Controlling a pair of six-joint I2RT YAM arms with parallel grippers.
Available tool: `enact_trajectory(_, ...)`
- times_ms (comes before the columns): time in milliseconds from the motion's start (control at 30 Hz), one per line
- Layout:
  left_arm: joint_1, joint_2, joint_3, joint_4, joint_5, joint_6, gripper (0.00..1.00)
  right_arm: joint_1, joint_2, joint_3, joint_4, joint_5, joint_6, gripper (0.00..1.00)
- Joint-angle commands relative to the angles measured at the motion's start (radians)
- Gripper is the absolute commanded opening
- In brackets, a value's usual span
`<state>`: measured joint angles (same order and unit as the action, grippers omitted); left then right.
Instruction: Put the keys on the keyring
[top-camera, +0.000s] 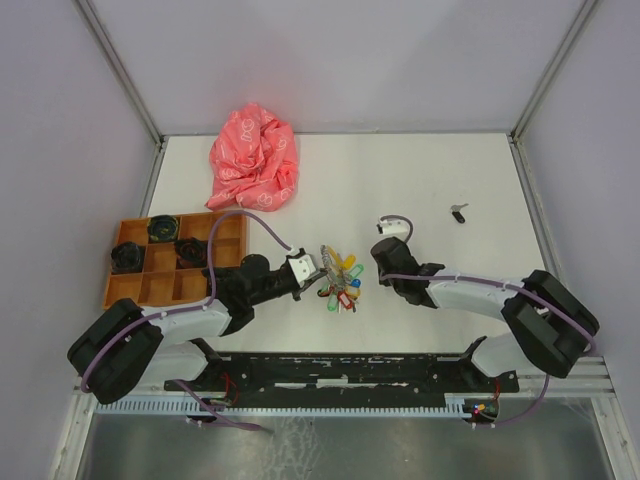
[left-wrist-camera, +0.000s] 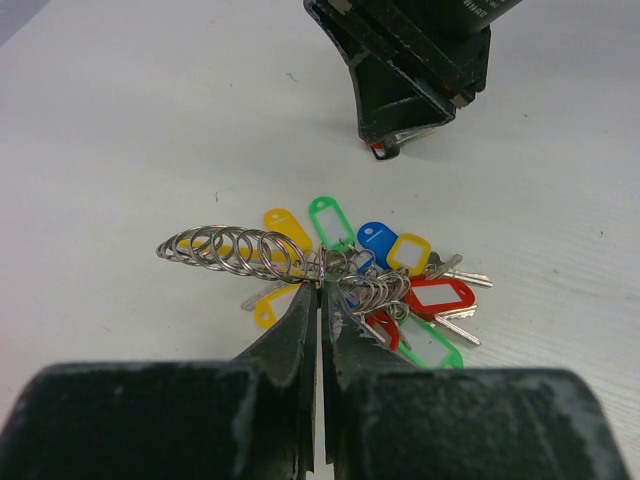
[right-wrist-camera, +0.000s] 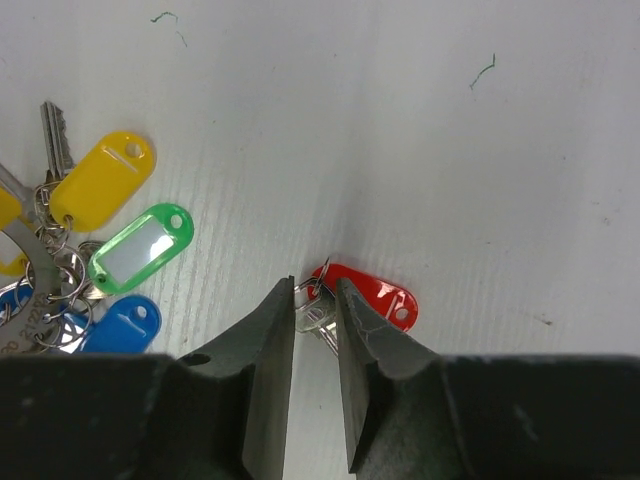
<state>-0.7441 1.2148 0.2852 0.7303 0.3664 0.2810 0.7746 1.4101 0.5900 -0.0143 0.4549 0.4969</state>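
Near edge: the black rail (top-camera: 350, 372) carrying both arm bases bounds your side of the white table (top-camera: 430, 170).

Left gripper (left-wrist-camera: 320, 298): fingers pressed together, pinching the wire of the keyring (left-wrist-camera: 235, 250). The keyring is a chain of thin steel loops. In the left wrist view its long axis runs sideways, trailing left from the pinch and held up off the table. To the right of the pinch, glossy oblong plastic tags (left-wrist-camera: 330, 218) in yellow, green, blue and red fan out with several silver keys.

Right gripper (right-wrist-camera: 312, 292): just beyond that cluster, tips down at the table. The fingers are narrow, straddling the metal end of the red-headed key (right-wrist-camera: 372, 298). You cannot tell from this view whether the pads touch it. The key lies flat, apart from the cluster. Its smooth red head runs from the fingertips off to the right in the right wrist view, and the blade is mostly hidden between the fingers.

Left side: an orange compartmented tray (top-camera: 125, 292) sits close beside the left arm, so room there is tight.

Right and centre: open matte tabletop with faint scuffs.

The black-headed key (top-camera: 459, 212) lies alone, far right, well apart from both grippers. It is too small to read its heading with confidence.

Far left: a crumpled pink cloth (top-camera: 255, 160) lies against the back edge. Pale walls (top-camera: 340, 60) close off the back and both sides.
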Motion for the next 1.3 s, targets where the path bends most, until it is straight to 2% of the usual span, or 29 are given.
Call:
enact_trajectory(0, -0.004, -0.004, 0.041, 0.049, -0.006, -0.019, 0.03, 0.010, 0.020, 0.000, 0.049, 0.049, 0.026, 0.30)
enact_trajectory(333, -0.003, -0.002, 0.043, 0.048, -0.004, -0.020, 0.03, 0.012, 0.062, 0.000, 0.060, 0.054, 0.029, 0.24)
enact_trajectory(600, -0.004, -0.005, 0.043, 0.047, -0.002, -0.020, 0.03, 0.012, 0.053, -0.009, 0.061, 0.053, 0.022, 0.11)
enact_trajectory(800, -0.004, -0.006, 0.042, 0.043, -0.001, -0.020, 0.03, 0.012, -0.017, -0.008, 0.030, 0.035, -0.049, 0.01)
enact_trajectory(1033, -0.005, -0.016, 0.040, 0.040, 0.002, -0.014, 0.03, 0.012, -0.132, 0.043, -0.100, -0.160, -0.275, 0.01)
enact_trajectory(1167, -0.005, -0.018, 0.036, 0.043, 0.012, -0.007, 0.03, 0.011, -0.210, 0.083, -0.150, -0.404, -0.432, 0.01)
enact_trajectory(1267, -0.004, -0.017, 0.030, 0.051, 0.026, 0.005, 0.03, 0.011, -0.190, 0.185, -0.279, -0.549, -0.543, 0.01)
